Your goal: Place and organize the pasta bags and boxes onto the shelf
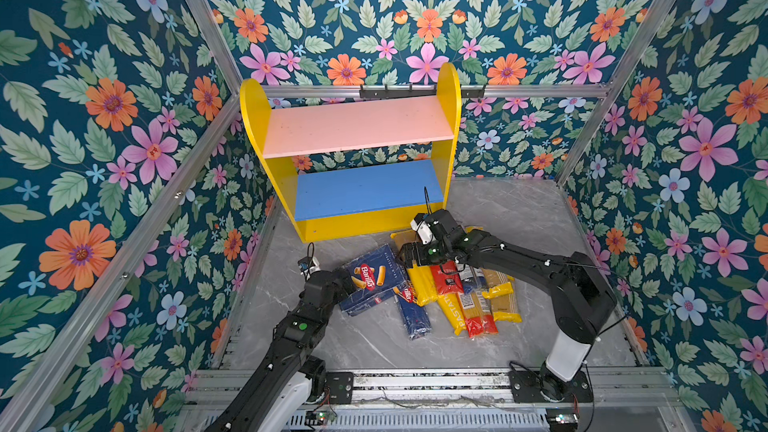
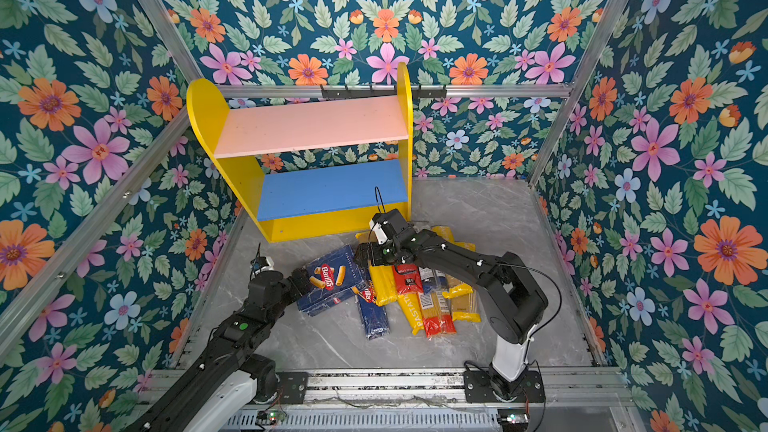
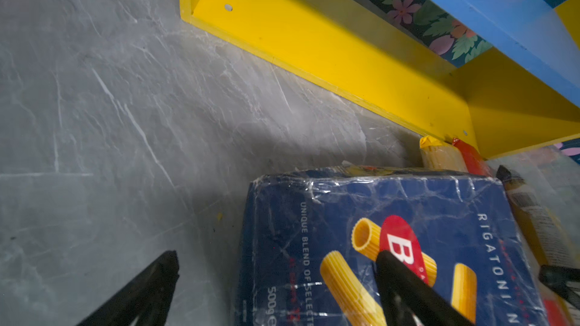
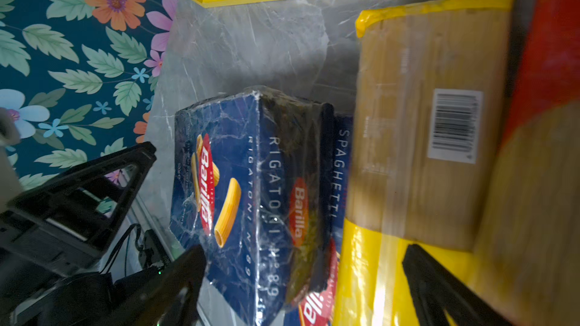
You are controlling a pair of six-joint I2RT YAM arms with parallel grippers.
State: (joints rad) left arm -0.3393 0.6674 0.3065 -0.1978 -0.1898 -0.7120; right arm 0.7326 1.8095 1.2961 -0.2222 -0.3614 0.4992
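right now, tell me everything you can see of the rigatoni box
The rigatoni box is a flat dark blue Barilla carton, red oval logo, rigatoni pictures, wrapped in crinkled clear film. It lies face up, tilted, on the table before the shelf, against the spaghetti box. The open left gripper straddles one edge.

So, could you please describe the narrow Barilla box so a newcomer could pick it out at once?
Find the yellow shelf at the back of the grey table. Just in front of it, the narrow box lies between the wide rigatoni box and a yellow bag. It alone is dark blue yet long and slim, lettered SPAGHETTI.
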